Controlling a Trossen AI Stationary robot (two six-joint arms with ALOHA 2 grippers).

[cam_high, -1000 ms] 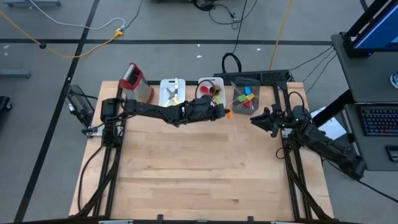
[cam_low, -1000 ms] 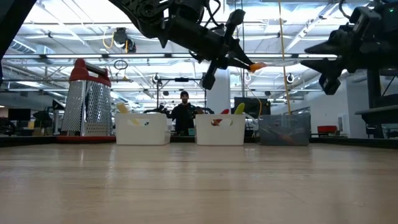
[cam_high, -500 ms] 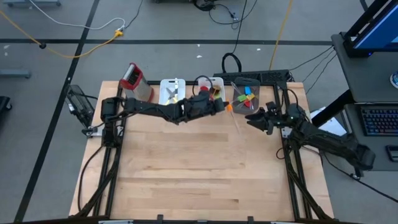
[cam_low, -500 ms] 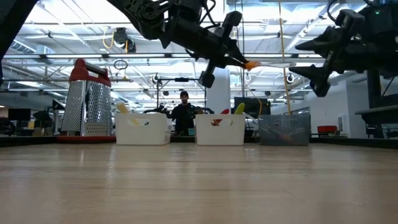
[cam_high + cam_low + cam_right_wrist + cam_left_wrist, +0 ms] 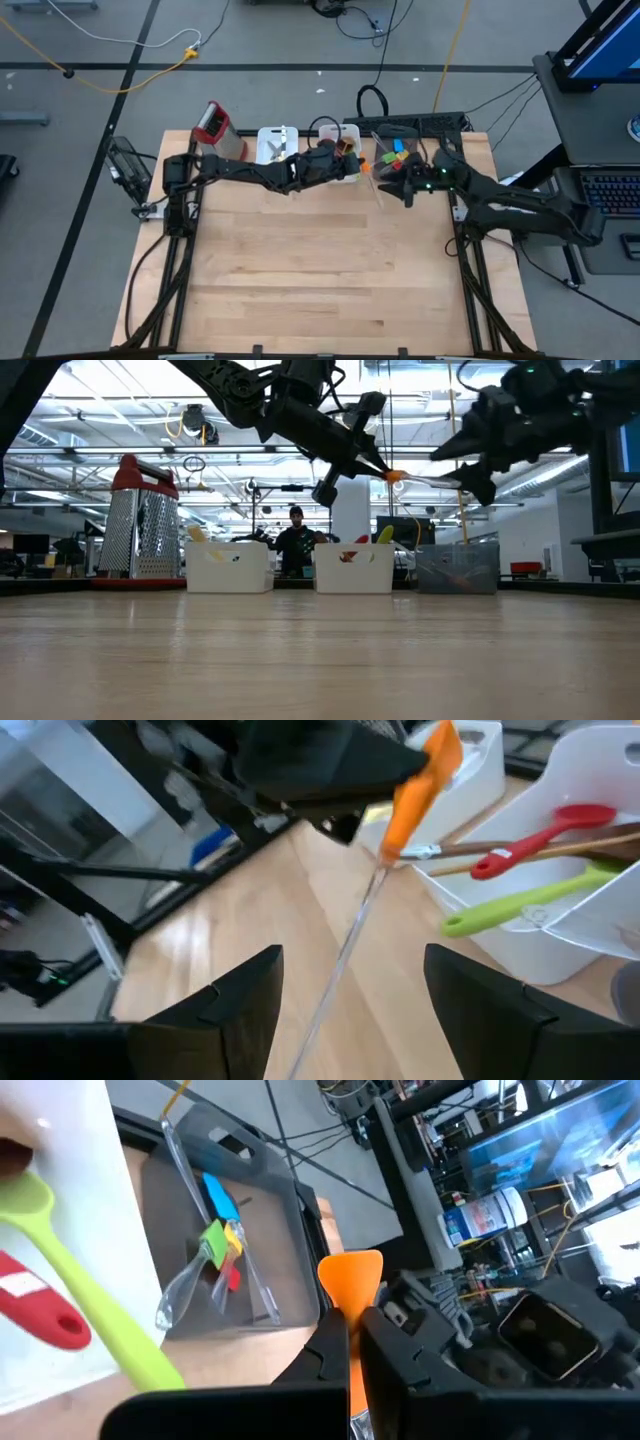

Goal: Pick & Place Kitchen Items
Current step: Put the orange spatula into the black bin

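You are looking at a pale wooden table (image 5: 300,270) carrying a row along its far edge: a metal grater (image 5: 217,133), two white bins (image 5: 276,146) (image 5: 349,135), and a grey bin (image 5: 398,133) sitting side by side.

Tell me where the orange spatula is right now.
In the high view the orange spatula is held in the air by the left tool, at the back of the table between the white bin and the grey bin, with the open right tool beside it.
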